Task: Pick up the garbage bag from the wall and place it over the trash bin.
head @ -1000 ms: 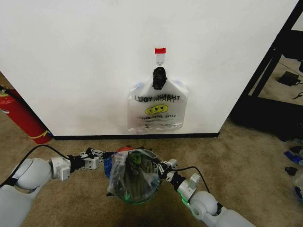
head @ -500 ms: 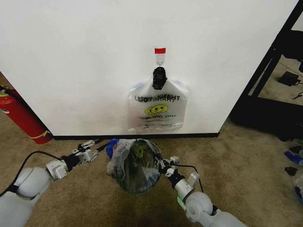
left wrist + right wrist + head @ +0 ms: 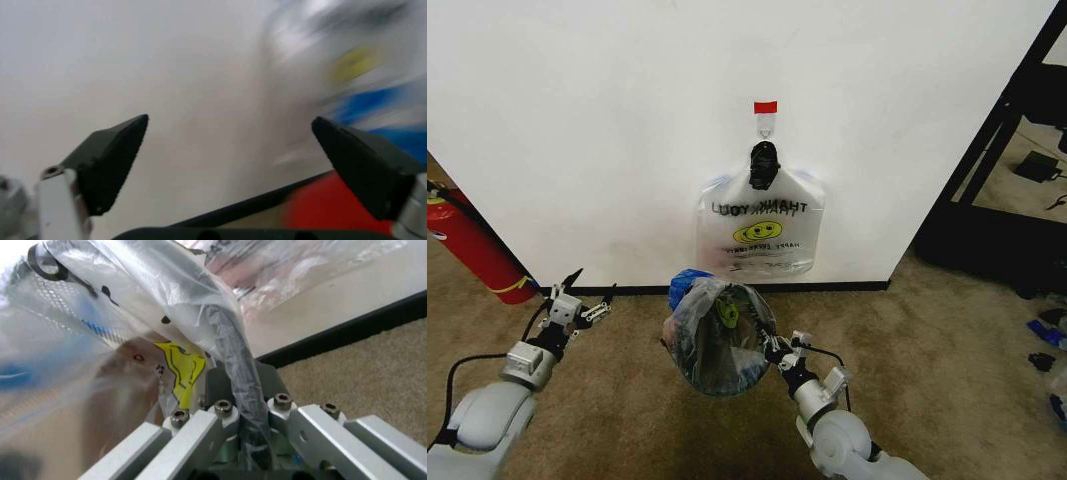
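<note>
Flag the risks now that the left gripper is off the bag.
1. The right gripper is the sole grip on the garbage bag, pinching it with the rim of the trash bin; pulling away could tip the bin.
2. The left gripper is open and clear, and blue handle plastic bunches at that side, so the bag may slide back into the bin.

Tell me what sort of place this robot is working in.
Probably an office or lab room, not a home kitchen: a plain white wall with black baseboard, tan carpet, a red fire extinguisher standing at the left, and a black shelving frame with cables on the right.
</note>
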{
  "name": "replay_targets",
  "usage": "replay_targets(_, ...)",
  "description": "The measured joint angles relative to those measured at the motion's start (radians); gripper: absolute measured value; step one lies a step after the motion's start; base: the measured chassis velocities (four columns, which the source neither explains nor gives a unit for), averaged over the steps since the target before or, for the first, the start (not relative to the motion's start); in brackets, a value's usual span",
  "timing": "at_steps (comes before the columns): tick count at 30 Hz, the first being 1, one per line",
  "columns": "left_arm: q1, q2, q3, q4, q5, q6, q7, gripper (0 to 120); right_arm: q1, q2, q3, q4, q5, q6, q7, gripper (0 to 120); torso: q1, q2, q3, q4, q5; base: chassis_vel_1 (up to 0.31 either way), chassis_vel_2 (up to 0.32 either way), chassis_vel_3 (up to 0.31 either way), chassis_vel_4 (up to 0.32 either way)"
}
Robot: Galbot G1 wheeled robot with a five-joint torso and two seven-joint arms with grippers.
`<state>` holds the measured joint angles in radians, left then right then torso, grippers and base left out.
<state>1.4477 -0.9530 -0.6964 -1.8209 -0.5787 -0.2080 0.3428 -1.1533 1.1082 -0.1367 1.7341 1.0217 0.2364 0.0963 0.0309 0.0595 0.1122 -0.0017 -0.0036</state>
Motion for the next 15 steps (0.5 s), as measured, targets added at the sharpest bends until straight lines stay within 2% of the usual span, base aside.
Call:
replay_targets(1, 0.0, 0.0, 0.0, 0.0, 0.0, 0.0, 0.0, 98, 0.0, 0.0, 0.0, 0.0, 0.0, 0.0, 0.0, 0, 0.0, 0.0, 0.0, 0.0, 0.0, 0.0, 0.0, 0.0, 0.0)
replay_targets(2, 0.009, -0.026, 0.006, 0.004, 0.019, -0.038, 0.043, 100, -0.003, 0.008, 0.002, 0.01, 0.001, -0.004, 0.04, 0, 0.0, 0.0, 0.0, 0.0001, 0.0004, 0.0, 0.0, 0.0, 0.0)
replay_targets(3, 0.014, -0.046, 0.017, 0.004, 0.066, -0.052, 0.026, 100, -0.007, 0.011, 0.002, 0.018, 0.003, -0.01, 0.063, 0, 0.0, 0.0, 0.0, 0.0003, 0.0003, 0.0, 0.0, 0.0, 0.0)
replay_targets(5, 0.027, -0.078, 0.04, -0.021, 0.12, -0.037, -0.049, 100, -0.018, 0.013, -0.001, 0.039, 0.006, -0.023, 0.096, 0, 0.0, 0.0, 0.0, 0.0, -0.0007, 0.0, 0.0, 0.0, 0.0)
replay_targets(8, 0.042, -0.1, 0.047, -0.062, 0.11, -0.002, -0.078, 100, -0.025, 0.011, -0.002, 0.053, 0.005, -0.027, 0.102, 0, 0.0, 0.0, 0.0, 0.0, 0.0004, 0.0, 0.0, 0.0, 0.0)
replay_targets(10, 0.055, -0.119, 0.041, -0.094, 0.025, 0.014, -0.012, 100, -0.028, 0.006, -0.002, 0.063, 0.003, -0.029, 0.107, 0, 0.0, 0.0, 0.0, 0.0001, 0.0, 0.0, 0.0, 0.0, 0.0)
replay_targets(13, 0.06, -0.137, 0.013, -0.11, -0.162, 0.024, 0.117, 100, -0.028, -0.003, 0.003, 0.064, -0.003, -0.029, 0.113, 0, 0.0, 0.0, 0.0, 0.0, 0.0003, 0.0, 0.0, 0.0, 0.0)
replay_targets(15, 0.06, -0.141, 0.006, -0.11, -0.188, 0.029, 0.133, 100, -0.028, -0.004, 0.005, 0.064, -0.004, -0.029, 0.113, 0, 0.0, 0.0, 0.0, 0.0, 0.0003, 0.0, 0.0, 0.0, 0.0)
